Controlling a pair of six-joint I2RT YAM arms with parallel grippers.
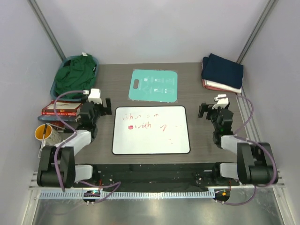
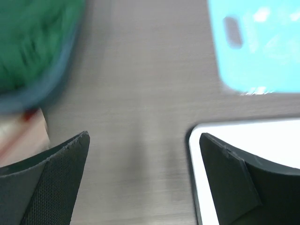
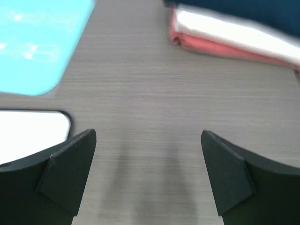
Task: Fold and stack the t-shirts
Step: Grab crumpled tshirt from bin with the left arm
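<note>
A crumpled dark green t-shirt [image 1: 75, 72] lies in a blue basket [image 1: 95, 62] at the back left; it also shows blurred in the left wrist view [image 2: 33, 42]. A folded stack sits at the back right: a navy t-shirt [image 1: 223, 70] on top, then a white one [image 3: 234, 33] and a reddish one [image 3: 225, 49]. My left gripper [image 1: 104, 106] is open and empty over bare table left of the whiteboard. My right gripper [image 1: 205, 110] is open and empty over bare table below the stack. No floral shirt is in view.
A whiteboard with red writing [image 1: 151, 129] lies in the middle, a teal plastic board [image 1: 155, 85] behind it. Red books [image 1: 61, 108] and a yellow cup [image 1: 44, 133] sit at the left edge. Enclosure walls stand on three sides.
</note>
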